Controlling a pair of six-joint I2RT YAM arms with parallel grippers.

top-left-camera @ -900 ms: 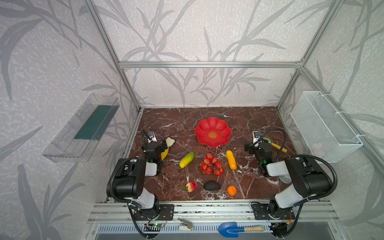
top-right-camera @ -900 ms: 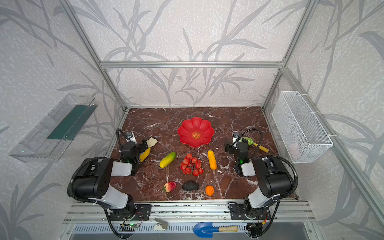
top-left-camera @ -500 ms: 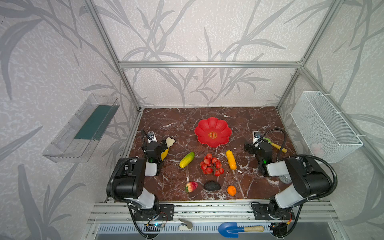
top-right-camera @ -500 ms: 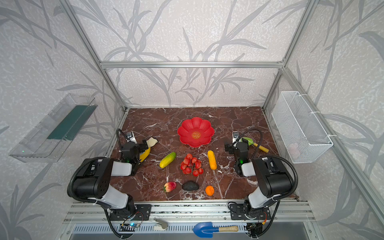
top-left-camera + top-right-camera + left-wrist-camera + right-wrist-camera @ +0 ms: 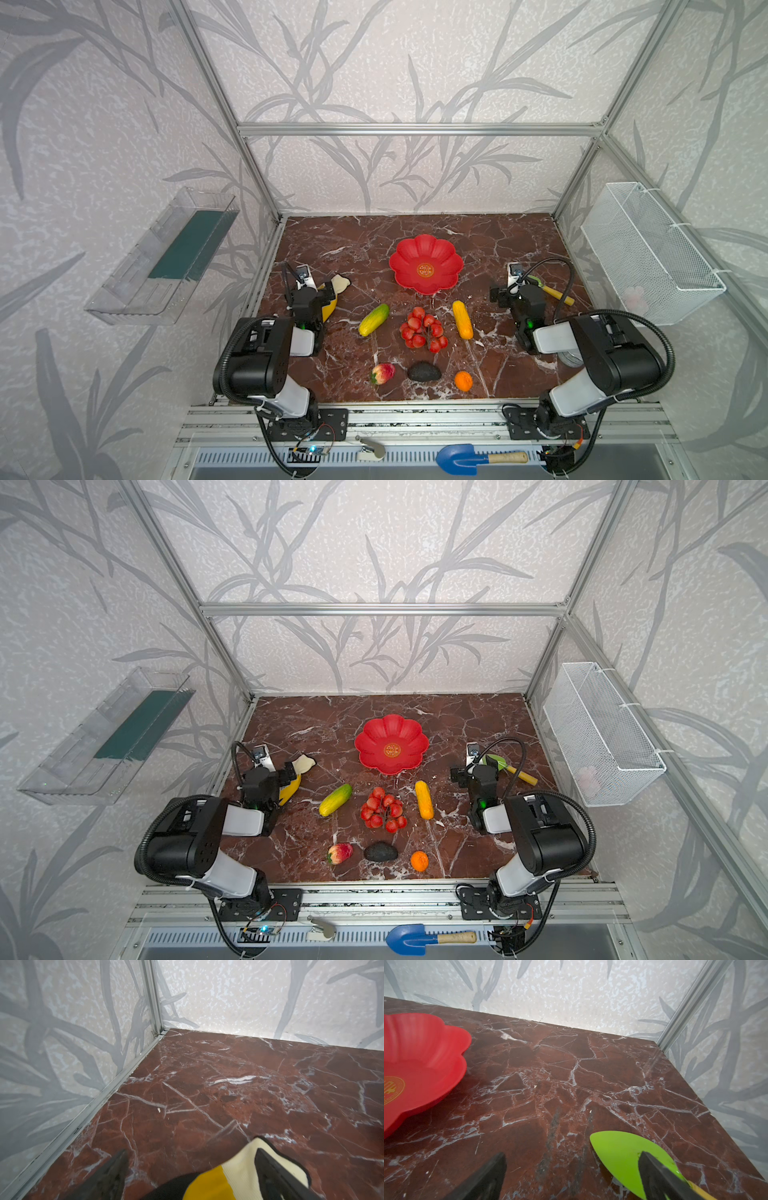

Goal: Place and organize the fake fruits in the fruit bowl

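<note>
caller: where is the fruit bowl, and where is the fruit?

operator: in both top views i see the red fruit bowl (image 5: 409, 257) toward the back of the marble tabletop (image 5: 498, 241). all six fruits lie outside it, on its near side. closest to the bowl, the corn cob (image 5: 462, 319) lies a little right of its centre, the cherry tomatoes (image 5: 424, 330) straight in front of it, and the cucumber (image 5: 374, 319) off to its left. farther from the bowl is a row: peach (image 5: 383, 372), avocado (image 5: 424, 371), orange (image 5: 463, 380).

caller: and your claws?

operator: my left claw (image 5: 190, 1150) sits well left of the bowl with its jaws spread wide, closed on nothing. one finger crosses the cream end of a banana toy (image 5: 207, 1186). my right claw (image 5: 572, 1153) sits right of the bowl, jaws just as wide, with one finger over the green head of a toy shovel (image 5: 616, 1151).
</note>
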